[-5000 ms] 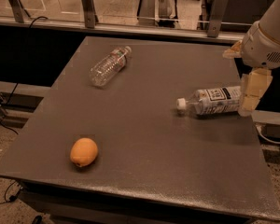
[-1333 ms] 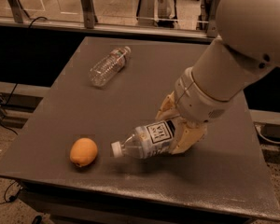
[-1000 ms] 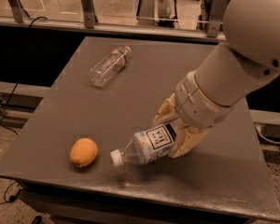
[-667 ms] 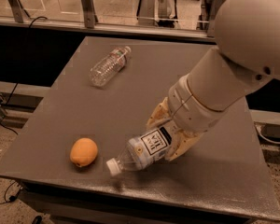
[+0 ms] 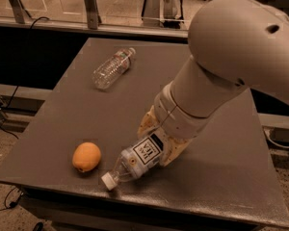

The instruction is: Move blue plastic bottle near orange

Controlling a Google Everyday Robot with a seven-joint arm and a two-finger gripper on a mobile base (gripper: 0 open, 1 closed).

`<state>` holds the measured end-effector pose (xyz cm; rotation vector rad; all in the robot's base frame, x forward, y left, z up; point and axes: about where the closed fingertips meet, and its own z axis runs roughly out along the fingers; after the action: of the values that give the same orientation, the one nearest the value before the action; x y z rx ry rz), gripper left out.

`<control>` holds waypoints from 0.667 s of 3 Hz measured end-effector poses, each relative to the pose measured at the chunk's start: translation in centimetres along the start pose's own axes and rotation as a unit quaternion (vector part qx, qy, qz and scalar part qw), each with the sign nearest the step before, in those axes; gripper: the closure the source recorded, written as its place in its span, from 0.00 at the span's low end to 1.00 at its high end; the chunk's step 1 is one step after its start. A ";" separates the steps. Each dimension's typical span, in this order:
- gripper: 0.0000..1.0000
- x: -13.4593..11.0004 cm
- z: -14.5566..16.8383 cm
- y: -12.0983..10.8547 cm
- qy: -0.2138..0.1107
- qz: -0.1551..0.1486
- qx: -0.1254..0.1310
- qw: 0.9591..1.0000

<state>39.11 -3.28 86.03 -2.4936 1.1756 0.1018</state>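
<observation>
Okay, you had the bottle (image 5: 130,163) in the gripper (image 5: 156,144) at the front of the table (image 5: 221,172), just right of the orange (image 5: 86,156), near it but not touching. The fingers (image 5: 146,124) were clenched on the bottle across its label (image 5: 148,150), one on each side. The bottle hung tilted with its cap (image 5: 108,181) lowest and pointing at the front edge. I couldn't tell whether the cap touched the table.

Handling, as a judgement: it was thin clear plastic, so light, and it would dent under a hard squeeze. The smooth round wall was likely to slip or roll once let go. How much liquid it held didn't show. The labelled mid-body was the right place to hold, being the widest and stiffest part. The neck was too narrow, and a grip that far from the middle would have let the bottle swing. Laid down on its side, it could roll toward the orange or off the front edge.

Compared with 5 s ago, the bottle had lain flat at the right side, well apart from the orange, with the gripper just beside its base. Compared with 0.7 s ago, the cap was lower and closer to the front edge, and the tilt was about the same. The orange and the ribbed bottle (image 5: 111,69) at the back hadn't moved.
</observation>
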 end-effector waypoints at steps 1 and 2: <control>1.00 -0.7 0.4 -0.6 0.008 -0.026 -0.004 1.000; 0.82 -1.2 1.0 -1.2 0.011 -0.036 -0.012 0.999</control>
<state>39.33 -1.40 85.76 -2.5611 1.0986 0.0710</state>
